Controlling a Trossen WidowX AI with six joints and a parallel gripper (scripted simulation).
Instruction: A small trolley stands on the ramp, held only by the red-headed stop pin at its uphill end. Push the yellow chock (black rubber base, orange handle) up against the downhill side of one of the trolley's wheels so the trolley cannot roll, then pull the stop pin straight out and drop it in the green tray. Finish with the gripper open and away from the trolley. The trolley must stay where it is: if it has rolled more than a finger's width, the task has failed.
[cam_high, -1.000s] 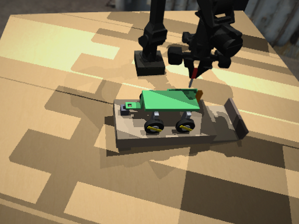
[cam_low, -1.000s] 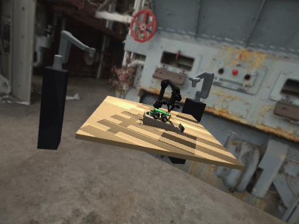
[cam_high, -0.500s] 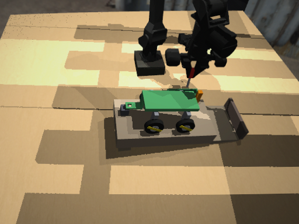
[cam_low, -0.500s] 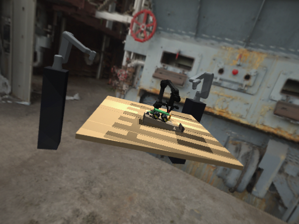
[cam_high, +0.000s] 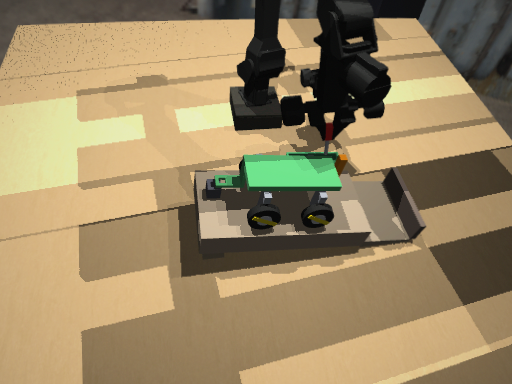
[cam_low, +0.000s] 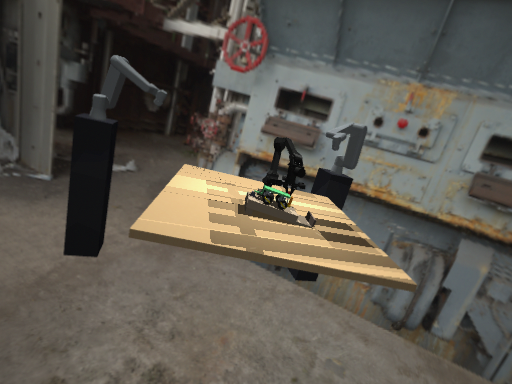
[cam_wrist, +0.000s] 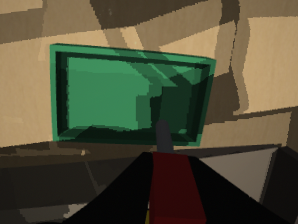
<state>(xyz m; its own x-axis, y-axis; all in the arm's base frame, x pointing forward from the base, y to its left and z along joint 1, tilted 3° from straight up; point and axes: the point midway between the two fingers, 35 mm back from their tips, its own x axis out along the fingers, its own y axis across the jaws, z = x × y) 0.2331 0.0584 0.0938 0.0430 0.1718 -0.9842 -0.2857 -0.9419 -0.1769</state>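
The green trolley stands on the ramp, its near wheels on the surface. The orange handle of the chock shows at the trolley's downhill end; its base is hidden in the top view, so wheel contact cannot be told. My gripper is shut on the red head of the stop pin, which points down, clear of the trolley's hitch. In the wrist view the pin's tip overlaps the near side of the green tray, right of its middle. The trolley mostly hides the tray in the top view.
The ramp's raised end stop stands at its downhill end. A dark block sits under the trolley's hitch tab at the uphill end. The arm's black base stands behind the ramp, left of the gripper.
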